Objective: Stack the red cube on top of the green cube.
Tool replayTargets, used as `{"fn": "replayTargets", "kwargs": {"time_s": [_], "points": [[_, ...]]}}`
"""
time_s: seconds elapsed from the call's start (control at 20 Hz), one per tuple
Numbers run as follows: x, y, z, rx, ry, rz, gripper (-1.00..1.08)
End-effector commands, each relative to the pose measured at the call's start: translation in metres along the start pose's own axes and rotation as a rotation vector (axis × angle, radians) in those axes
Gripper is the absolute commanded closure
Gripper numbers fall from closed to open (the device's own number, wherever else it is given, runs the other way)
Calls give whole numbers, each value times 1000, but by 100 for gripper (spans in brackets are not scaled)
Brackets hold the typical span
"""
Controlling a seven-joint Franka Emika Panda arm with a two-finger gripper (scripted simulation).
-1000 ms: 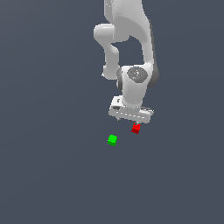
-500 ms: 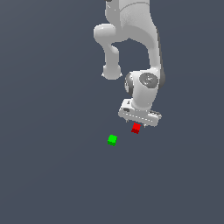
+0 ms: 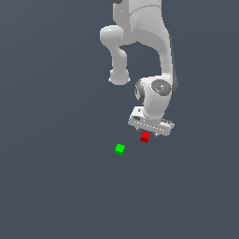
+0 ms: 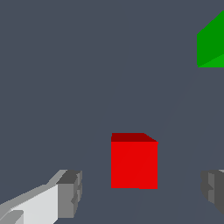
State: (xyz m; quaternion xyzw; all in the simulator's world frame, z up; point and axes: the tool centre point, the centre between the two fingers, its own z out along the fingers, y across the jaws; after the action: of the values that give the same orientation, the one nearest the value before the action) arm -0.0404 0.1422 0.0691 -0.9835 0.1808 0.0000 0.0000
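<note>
The red cube [image 3: 145, 137] rests on the dark floor, right under the white hand of my gripper [image 3: 150, 131] in the exterior view. In the wrist view the red cube [image 4: 134, 161] lies in line with the wide gap of the gripper [image 4: 141, 192], just beyond the two grey fingertips [image 4: 70, 194], untouched by either. The jaws are open and hold nothing. The green cube [image 3: 120, 149] sits on the floor a short way off, toward the exterior view's left of the red one; in the wrist view the green cube [image 4: 211, 43] is cut off by the frame edge.
Only the flat dark grey floor [image 3: 56, 186] surrounds the two cubes. The white arm [image 3: 154, 56] rises above the hand.
The arm has swung toward the exterior view's right and come lower, bringing the hand down over the red cube. Neither cube has moved.
</note>
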Motion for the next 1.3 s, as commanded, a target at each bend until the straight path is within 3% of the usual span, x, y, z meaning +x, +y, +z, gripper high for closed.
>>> {"fn": "replayTargets", "kwargs": {"time_s": [0.0,0.7,0.75,1.25], "points": [[0,0,4,0,0,0,-92],[0,-1,49,0,0,3,-92],[0,-1,49,0,0,3,108],[0,-1,49,0,0,3,108]]}}
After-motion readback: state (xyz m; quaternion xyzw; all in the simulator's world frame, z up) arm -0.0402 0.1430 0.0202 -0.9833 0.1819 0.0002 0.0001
